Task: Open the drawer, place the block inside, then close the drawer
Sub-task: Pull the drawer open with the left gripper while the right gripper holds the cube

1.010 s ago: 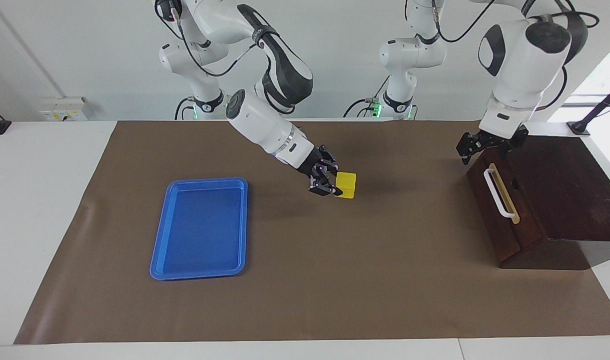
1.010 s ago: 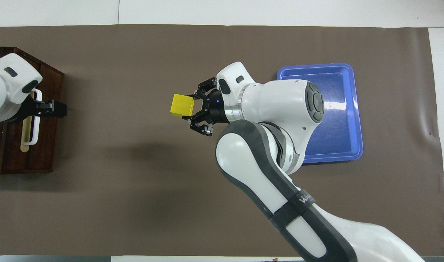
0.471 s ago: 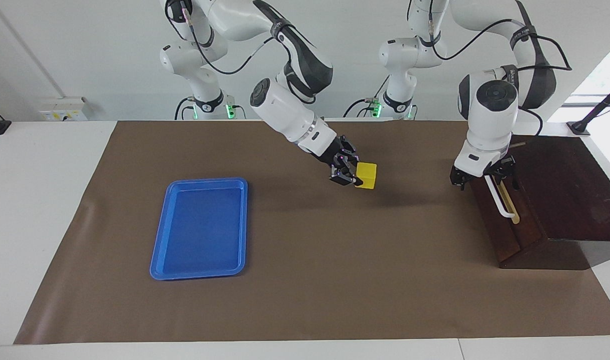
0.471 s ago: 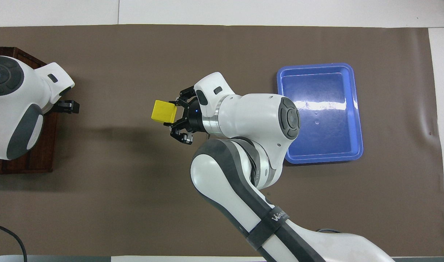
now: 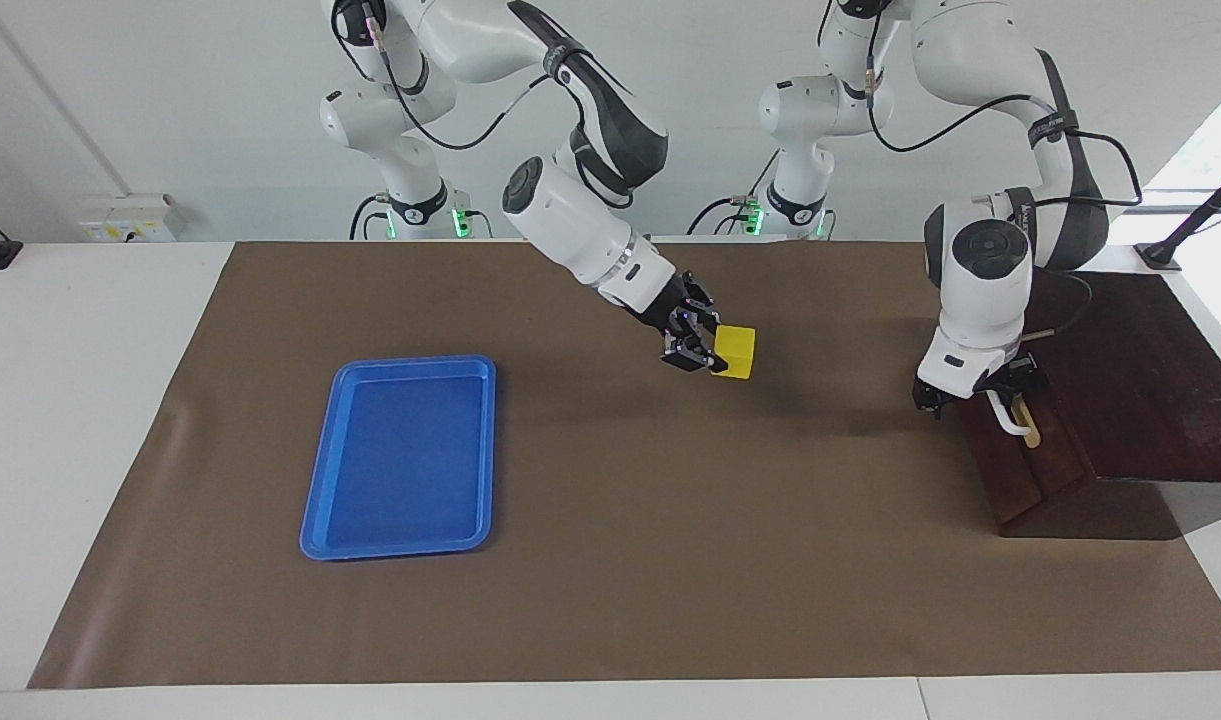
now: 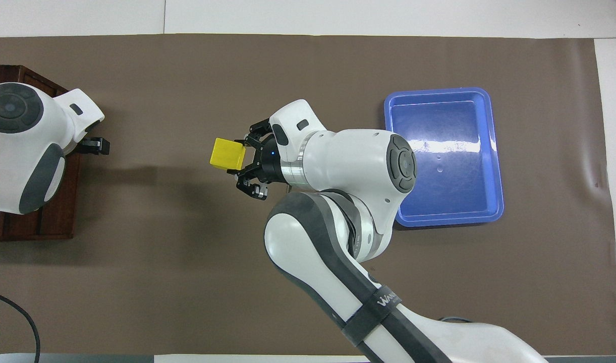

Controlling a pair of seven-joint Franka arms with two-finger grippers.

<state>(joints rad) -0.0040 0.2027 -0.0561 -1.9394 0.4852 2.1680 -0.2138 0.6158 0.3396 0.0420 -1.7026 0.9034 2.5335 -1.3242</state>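
- Facing view: the right gripper (image 5: 708, 352) is hanging in the air over the middle of the brown mat (image 5: 610, 560), its fingers clamping the small yellow block (image 5: 735, 352), which is sticking out toward the left arm's end of the table and is lifted off the mat
- Facing view: the left gripper (image 5: 980, 398) is sitting low at the white bar handle (image 5: 1005, 418) of the dark brown drawer (image 5: 1025, 465); its jaws are standing wide, and whether they are touching the handle cannot be told
- Facing view: the drawer front is lying flush in its slant-fronted wooden box (image 5: 1140, 380) at the left arm's end of the table, showing no pale interior
- Facing view: a flat blue tray (image 5: 320, 500) is lying on the mat toward the right arm's end, well apart from the block
- Overhead view: the right gripper (image 6: 243, 164) is pointing toward the box (image 6: 50, 222), with the block (image 6: 227, 154) pinched at its tip over bare mat (image 6: 186, 282), between the box and the tray (image 6: 492, 151)
- Overhead view: the left gripper (image 6: 97, 146) is showing only as a dark tip at the box's edge, the arm's white wrist covering the handle
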